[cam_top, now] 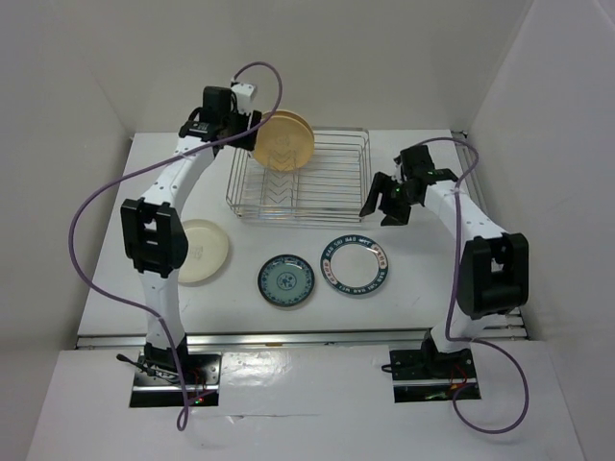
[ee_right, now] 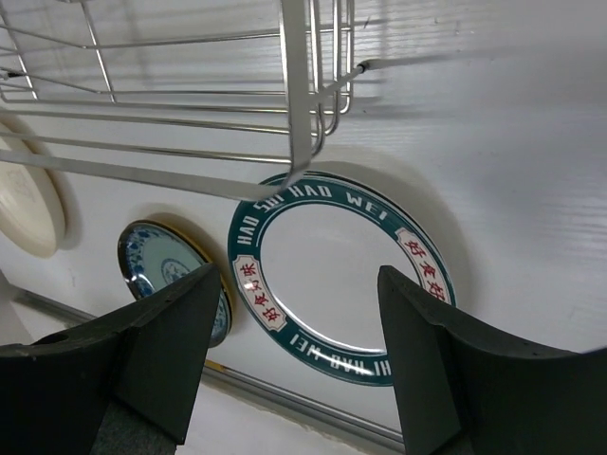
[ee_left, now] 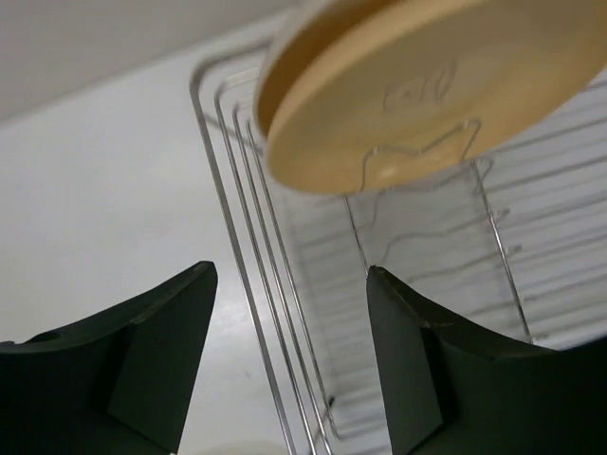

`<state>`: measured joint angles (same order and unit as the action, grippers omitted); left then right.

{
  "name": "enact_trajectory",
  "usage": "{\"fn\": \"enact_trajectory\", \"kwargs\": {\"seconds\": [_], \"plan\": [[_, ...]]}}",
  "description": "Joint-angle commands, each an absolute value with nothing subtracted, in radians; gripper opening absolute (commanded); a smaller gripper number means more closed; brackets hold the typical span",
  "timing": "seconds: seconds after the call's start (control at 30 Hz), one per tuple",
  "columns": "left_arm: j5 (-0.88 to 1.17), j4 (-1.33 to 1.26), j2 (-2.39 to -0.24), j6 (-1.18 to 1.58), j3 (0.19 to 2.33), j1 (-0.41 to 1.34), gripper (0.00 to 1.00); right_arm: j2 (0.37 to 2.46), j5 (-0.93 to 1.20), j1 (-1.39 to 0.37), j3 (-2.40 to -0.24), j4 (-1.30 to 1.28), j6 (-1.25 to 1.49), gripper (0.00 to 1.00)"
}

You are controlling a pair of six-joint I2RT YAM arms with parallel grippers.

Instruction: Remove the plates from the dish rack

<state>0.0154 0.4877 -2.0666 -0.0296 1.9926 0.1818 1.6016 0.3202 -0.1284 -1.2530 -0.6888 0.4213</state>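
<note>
Left tool (ee_left: 289,275), spread wide and empty, sits nearest the tan plate (ee_left: 417,85) standing on edge in the dish rack (cam_top: 298,217), at one o'clock in the wrist view.

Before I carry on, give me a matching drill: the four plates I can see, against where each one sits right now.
Things:
1. tan plate
2. cream plate
3. blue-patterned plate
4. dark-rimmed plate with red marks

Places:
A. flat on the table, middle of three
B. standing in the dish rack, at its left end
C. flat on the table, leftmost
D. flat on the table, rightmost

Pairs: 1-B, 2-C, 3-A, 4-D
</note>
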Motion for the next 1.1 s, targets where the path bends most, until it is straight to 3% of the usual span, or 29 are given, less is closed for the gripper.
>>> {"fn": "enact_trajectory", "kwargs": {"seconds": [0.0,0.23,0.47,0.6,0.73,0.77,0.8,0.87,1.07], "plan": [[0.011,0.273,-2.157,-0.138,2.068,0.179,0.79,1.649,0.296,-0.172,-1.347,-0.675,0.396,0.75],[-0.019,0.164,-2.305,-0.149,2.201,0.179,0.78,1.671,0.305,-0.193,-1.368,-0.666,0.396,0.75],[0.035,0.134,-2.315,-0.121,2.175,0.189,0.55,1.689,0.253,-0.212,-1.388,-0.715,0.377,0.75],[0.035,0.144,-2.342,-0.071,2.197,0.189,0.32,1.7,0.244,-0.212,-1.388,-0.735,0.377,0.75],[0.047,0.156,-2.342,-0.06,2.169,0.189,0.29,1.72,0.225,-0.212,-1.388,-0.753,0.377,0.75],[0.048,0.156,-2.342,-0.06,2.169,0.189,0.24,1.72,0.225,-0.212,-1.388,-0.753,0.377,0.75],[0.048,0.166,-2.342,-0.06,2.169,0.189,0.1,1.72,0.225,-0.212,-1.388,-0.753,0.377,0.75],[-0.001,0.178,-2.342,-0.051,2.178,0.189,0.0,1.73,0.225,-0.212,-1.388,-0.753,0.377,0.75],[-0.026,0.178,-2.251,-0.011,2.191,0.189,0.0,1.74,0.235,-0.221,-1.388,-0.753,0.377,0.75]]}}
